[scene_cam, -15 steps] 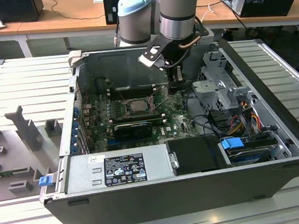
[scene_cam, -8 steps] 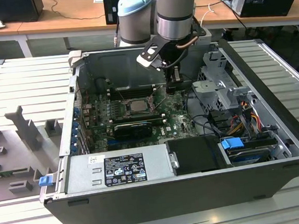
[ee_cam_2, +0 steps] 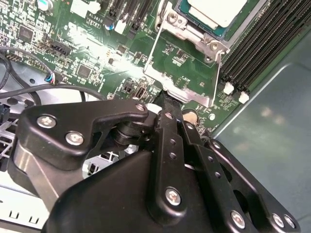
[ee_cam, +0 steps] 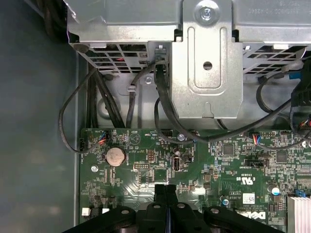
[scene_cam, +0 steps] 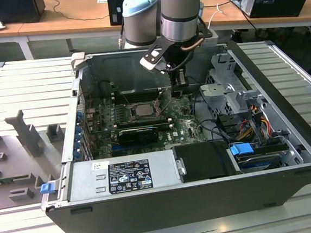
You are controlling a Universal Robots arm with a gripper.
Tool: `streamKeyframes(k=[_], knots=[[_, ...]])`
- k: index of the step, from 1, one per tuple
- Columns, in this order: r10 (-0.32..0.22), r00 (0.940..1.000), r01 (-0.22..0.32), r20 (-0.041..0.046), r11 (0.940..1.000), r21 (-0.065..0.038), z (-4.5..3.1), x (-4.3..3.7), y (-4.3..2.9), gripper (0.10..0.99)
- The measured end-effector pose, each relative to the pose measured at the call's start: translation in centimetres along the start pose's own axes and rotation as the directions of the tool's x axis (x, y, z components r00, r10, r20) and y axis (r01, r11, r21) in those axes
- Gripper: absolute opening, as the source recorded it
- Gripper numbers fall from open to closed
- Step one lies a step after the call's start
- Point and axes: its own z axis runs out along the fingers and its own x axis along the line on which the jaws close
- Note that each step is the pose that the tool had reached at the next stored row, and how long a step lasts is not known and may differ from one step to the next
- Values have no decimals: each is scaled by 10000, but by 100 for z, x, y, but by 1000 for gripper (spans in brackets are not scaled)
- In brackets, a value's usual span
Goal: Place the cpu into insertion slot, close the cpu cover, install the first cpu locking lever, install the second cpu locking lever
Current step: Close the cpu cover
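The cpu (ee_cam_2: 214, 9) lies silvery side up in the insertion slot (ee_cam_2: 194, 36) on the green motherboard (scene_cam: 186, 127); in the exterior view the cpu (scene_cam: 142, 110) sits mid-board. The cpu cover (ee_cam_2: 182, 82) is swung open off the slot, and green board shows through its square cut-out. My gripper (ee_cam_2: 167, 99) is shut, nothing visible between its black fingers, with the tips right at the cover's free edge. In the exterior view the gripper (scene_cam: 178, 82) hangs just to the right of the slot. In the first wrist view the gripper (ee_cam: 165, 187) is over the board's edge.
Long black memory slots (ee_cam_2: 257, 48) run beside the socket. A metal drive cage (ee_cam: 206, 58) with black cables (ee_cam: 165, 111) stands past the board's edge. The power supply (scene_cam: 128, 176) fills the case's near side. The case wall (ee_cam_2: 272, 131) is close to the gripper.
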Motion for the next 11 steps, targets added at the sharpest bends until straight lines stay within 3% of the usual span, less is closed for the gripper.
streamKeyframes(k=[11], knots=[[0, 10000, 0, 0, 10000, 0, -2, 0, -44, 106]])
